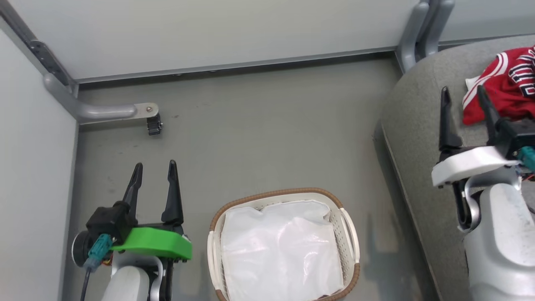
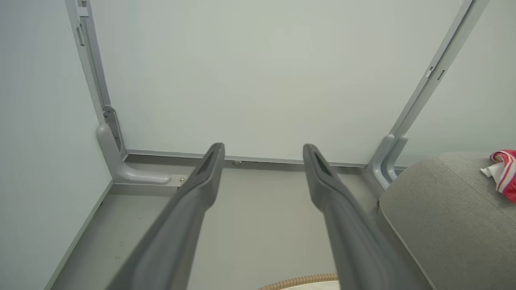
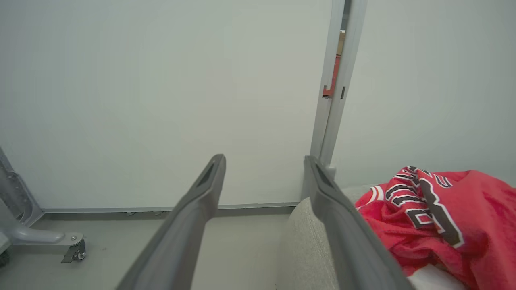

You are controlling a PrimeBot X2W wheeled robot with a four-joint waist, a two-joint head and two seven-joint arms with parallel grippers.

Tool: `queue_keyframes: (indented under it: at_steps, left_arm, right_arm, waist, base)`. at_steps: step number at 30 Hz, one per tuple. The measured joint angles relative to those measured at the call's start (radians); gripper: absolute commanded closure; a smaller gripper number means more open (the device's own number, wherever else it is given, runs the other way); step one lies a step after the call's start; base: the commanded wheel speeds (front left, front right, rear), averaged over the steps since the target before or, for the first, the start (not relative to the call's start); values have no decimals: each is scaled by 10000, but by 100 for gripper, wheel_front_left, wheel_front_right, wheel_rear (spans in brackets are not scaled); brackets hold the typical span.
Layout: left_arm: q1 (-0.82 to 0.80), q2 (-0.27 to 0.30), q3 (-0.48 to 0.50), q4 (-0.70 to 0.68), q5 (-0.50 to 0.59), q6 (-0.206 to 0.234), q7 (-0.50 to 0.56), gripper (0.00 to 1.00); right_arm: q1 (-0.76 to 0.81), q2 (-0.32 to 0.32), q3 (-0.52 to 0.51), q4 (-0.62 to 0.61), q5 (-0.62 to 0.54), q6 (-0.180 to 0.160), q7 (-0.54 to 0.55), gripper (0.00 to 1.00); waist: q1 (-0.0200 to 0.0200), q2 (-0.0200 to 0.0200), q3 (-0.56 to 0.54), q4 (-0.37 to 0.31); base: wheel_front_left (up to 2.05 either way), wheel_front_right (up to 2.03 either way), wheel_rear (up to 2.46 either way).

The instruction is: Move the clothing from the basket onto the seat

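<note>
We see the seat [image 1: 413,125] at 3 o'clock in head view and the basket [image 1: 271,193] on the floor at 6. The basket holds a white sheet [image 1: 280,251]. The clothing [image 1: 508,90] lies bunched on the seat at 2 o'clock. Right gripper [image 1: 463,88] is over the seat, fingers apart, just beside the clothing; we can't tell whether it touches. Left gripper [image 1: 155,164] is at 8 o'clock, fingers apart.

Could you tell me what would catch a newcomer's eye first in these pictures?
The red clothing heaped on the grey seat at the right stands out first. Next comes the basket on the floor, lined with a white sheet. The left gripper and right gripper stand open, holding nothing.
</note>
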Motion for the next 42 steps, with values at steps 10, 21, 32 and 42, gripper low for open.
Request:
queue_keyframes:
  at_steps: [10, 21, 32, 42]
  left_arm:
    - [1440, -59, 867, -330, -38, -146, -2, 0]
    - [1713, -77, 771, -251, -75, -274, -2, 0]
    - [1769, -82, 669, -244, -75, -230, -2, 0]
    - [1840, -104, 631, 86, -173, -232, 2, 100]
  right_arm:
    - [2349, 140, 1559, -1212, 1687, 0, 0, 0]
    - [3372, 138, 1883, -1246, 1659, 0, 0, 0]
    - [3415, 136, 1873, -957, 1605, 0, 0, 0]
    - [3600, 232, 1841, -575, 1595, 0, 33, 100]
  waist:
    - [0, 0, -843, 680]
    - [0, 0, -1262, 835]
    - [0, 0, -1363, 876]
    - [0, 0, -1365, 879]
  base:
    - [0, 0, 0]
    - [0, 0, 0]
    - [0, 0, 0]
    - [0, 0, 0]
